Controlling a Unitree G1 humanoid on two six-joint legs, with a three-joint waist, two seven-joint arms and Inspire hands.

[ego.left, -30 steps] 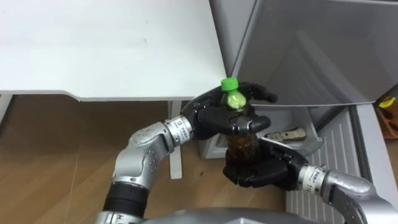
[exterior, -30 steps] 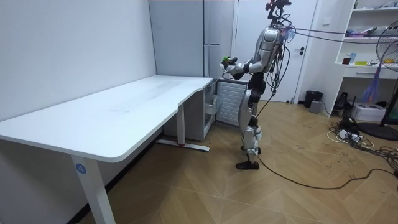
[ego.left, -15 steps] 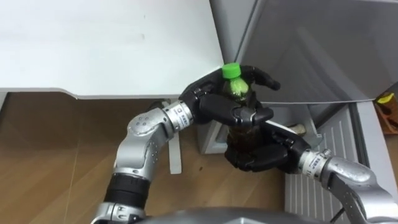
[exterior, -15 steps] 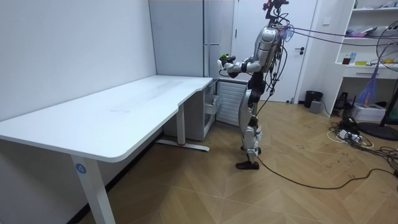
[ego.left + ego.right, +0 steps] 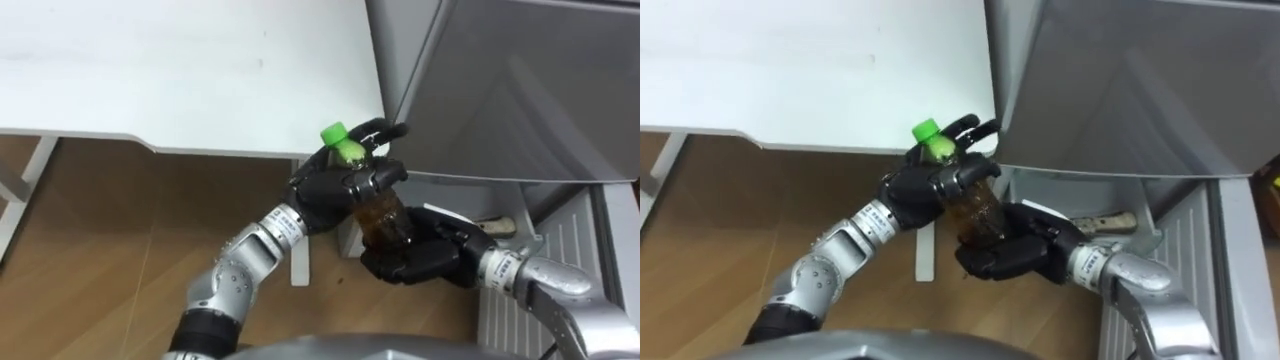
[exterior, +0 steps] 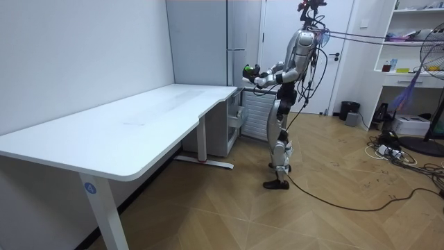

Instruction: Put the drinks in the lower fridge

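Observation:
A drink bottle [image 5: 380, 213] with a green cap [image 5: 334, 132] and brown liquid is held in front of me, tilted to the left. My left hand [image 5: 340, 185] is curled round its neck and upper part. My right hand [image 5: 415, 258] cups its base from below, fingers wrapped round it. The same bottle [image 5: 975, 210] sits between the left hand [image 5: 930, 185] and the right hand [image 5: 1015, 255]. In the room view I stand facing the grey fridge [image 6: 239, 48], holding the bottle [image 6: 248, 71] at chest height.
The white desk [image 5: 180, 70] lies to my left, its corner close to the fridge's grey side [image 5: 500, 90]. Below, an open lower drawer [image 5: 505, 225] of the fridge holds a pale item. Wooden floor [image 5: 100, 250] lies under the desk.
The bottle has tipped further left, its cap swinging toward the desk. Both hands keep their hold. The eye view has shifted.

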